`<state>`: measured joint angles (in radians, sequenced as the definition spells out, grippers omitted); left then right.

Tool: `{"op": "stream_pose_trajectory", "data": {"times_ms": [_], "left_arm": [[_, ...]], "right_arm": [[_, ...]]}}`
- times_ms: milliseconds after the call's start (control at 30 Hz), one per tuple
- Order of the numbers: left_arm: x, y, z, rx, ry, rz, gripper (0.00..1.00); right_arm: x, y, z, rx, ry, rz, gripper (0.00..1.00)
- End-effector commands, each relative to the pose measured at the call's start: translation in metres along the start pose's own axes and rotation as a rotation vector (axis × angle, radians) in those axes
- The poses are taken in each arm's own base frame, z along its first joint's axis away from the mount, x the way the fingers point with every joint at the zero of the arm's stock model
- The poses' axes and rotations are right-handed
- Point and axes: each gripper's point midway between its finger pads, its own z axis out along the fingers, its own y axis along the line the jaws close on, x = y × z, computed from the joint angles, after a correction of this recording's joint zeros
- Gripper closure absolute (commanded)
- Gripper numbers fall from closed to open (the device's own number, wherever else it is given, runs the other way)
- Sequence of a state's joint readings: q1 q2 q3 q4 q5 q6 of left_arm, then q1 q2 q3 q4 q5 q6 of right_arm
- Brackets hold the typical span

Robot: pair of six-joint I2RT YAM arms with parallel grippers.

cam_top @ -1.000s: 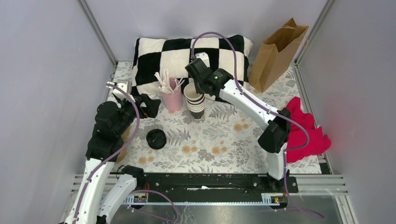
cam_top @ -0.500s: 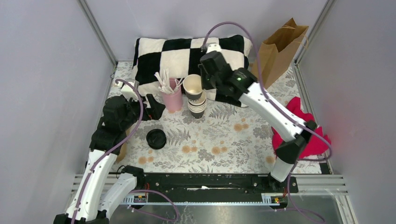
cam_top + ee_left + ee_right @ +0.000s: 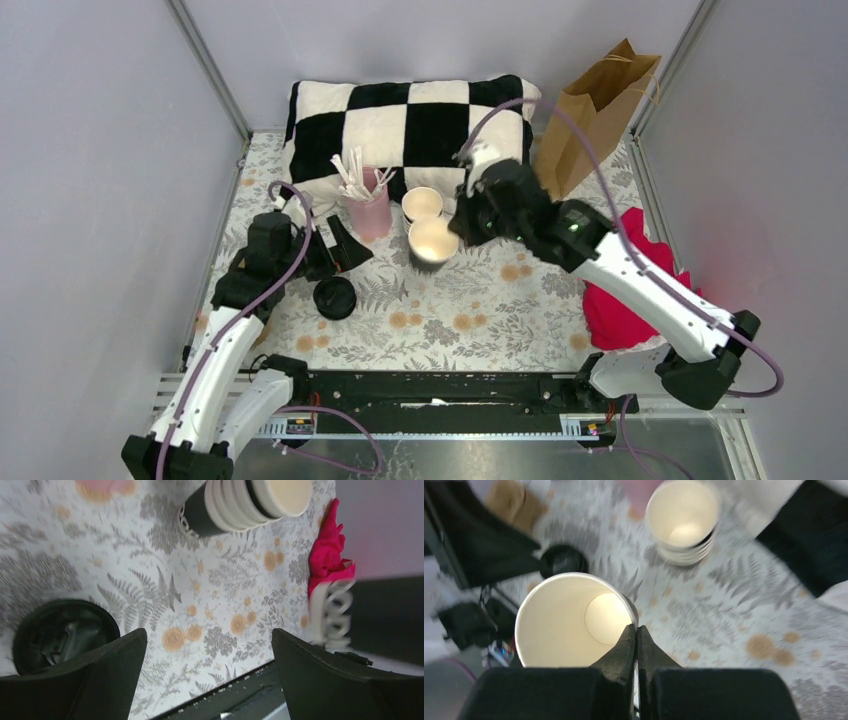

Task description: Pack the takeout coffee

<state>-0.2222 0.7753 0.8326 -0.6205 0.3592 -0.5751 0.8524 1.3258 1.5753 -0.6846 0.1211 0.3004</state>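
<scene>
Right wrist view: the right gripper (image 3: 635, 628) pinches the rim of a lidless black paper cup with cream inside (image 3: 559, 625), lifted off the stack of matching cups (image 3: 682, 522) it topped a second ago. The left gripper (image 3: 208, 632) gapes near a round black plastic lid (image 3: 60, 635). White lettering on the stack is unreadable.

Robot lab test cell. Grey panel walls (image 3: 90, 150) on aluminium posts (image 3: 210, 70) box in a floral-covered counter (image 3: 470, 310). Two arms (image 3: 222, 345) bolted along its near rail (image 3: 440, 388).
</scene>
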Motion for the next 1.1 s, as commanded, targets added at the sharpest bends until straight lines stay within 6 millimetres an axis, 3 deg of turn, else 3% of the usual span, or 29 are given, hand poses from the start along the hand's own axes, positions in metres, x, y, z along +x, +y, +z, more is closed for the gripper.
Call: {"op": "stream_pose_trajectory", "data": {"times_ms": [0, 100, 233, 367, 500, 700, 867, 1067], "left_arm": [[0.026, 0.006, 0.010, -0.002, 0.097, -0.135, 0.01], [0.034, 0.028, 0.015, -0.108, 0.106, -0.171, 0.01], [0.054, 0.049, 0.029, -0.205, 0.203, -0.201, 0.01], [0.062, 0.064, 0.036, -0.428, 0.228, -0.059, 0.03], [0.074, 0.069, 0.043, -0.552, 0.266, 0.050, 0.10], [0.066, 0.074, 0.046, -0.589, 0.249, 0.119, 0.26], [0.078, 0.080, 0.059, -0.600, 0.315, 0.140, 0.50], [0.080, 0.084, 0.060, -0.614, 0.315, 0.136, 0.54]], "right_arm": [[0.076, 0.046, 0.027, -0.199, 0.181, -0.038, 1.00], [0.108, 0.044, 0.045, -0.172, 0.216, -0.049, 1.00], [0.139, 0.007, 0.066, -0.002, 0.240, -0.092, 1.00], [0.158, -0.015, 0.077, 0.075, 0.246, -0.146, 1.00], [0.167, -0.017, 0.081, 0.072, 0.246, -0.146, 0.98], [0.169, -0.012, 0.080, 0.026, 0.208, -0.122, 0.92], [0.172, -0.017, 0.083, 0.043, 0.202, -0.136, 0.92], [0.177, -0.022, 0.084, 0.061, 0.211, -0.143, 0.91]]}}
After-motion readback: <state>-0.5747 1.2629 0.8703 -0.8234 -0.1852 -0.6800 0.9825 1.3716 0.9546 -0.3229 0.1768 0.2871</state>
